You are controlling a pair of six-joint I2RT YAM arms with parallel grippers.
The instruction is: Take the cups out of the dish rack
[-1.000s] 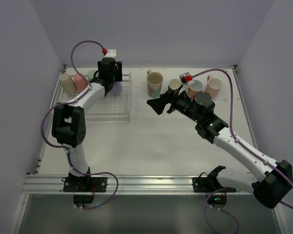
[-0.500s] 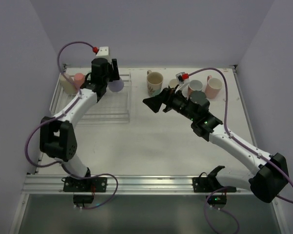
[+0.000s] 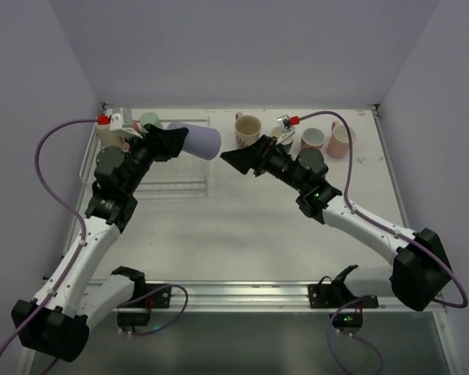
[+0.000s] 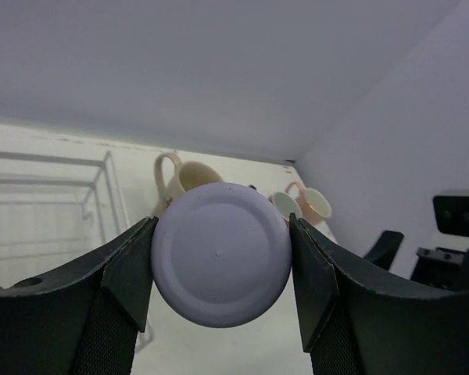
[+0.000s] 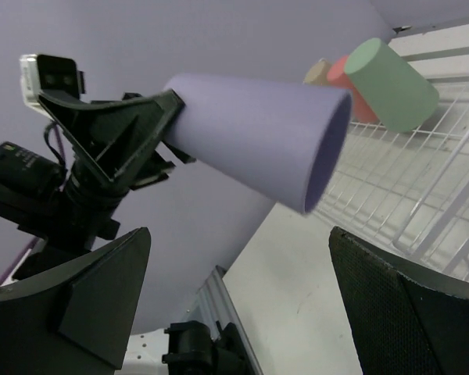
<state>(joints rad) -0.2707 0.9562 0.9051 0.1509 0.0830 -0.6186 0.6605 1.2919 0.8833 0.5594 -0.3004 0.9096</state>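
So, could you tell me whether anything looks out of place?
Nothing spilled or damaged. The lilac cup is sideways in mid-air, held by the left gripper, mouth towards the open right gripper.

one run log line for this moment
left gripper: shut on lilac tumbler, sideways, clear of dish rack | right gripper: open, facing tumbler mouth, no contact | mint green cup: in rack

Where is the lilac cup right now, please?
Top view, left of centre: the lilac cup lies sideways in the left gripper above the right edge of the dish rack.
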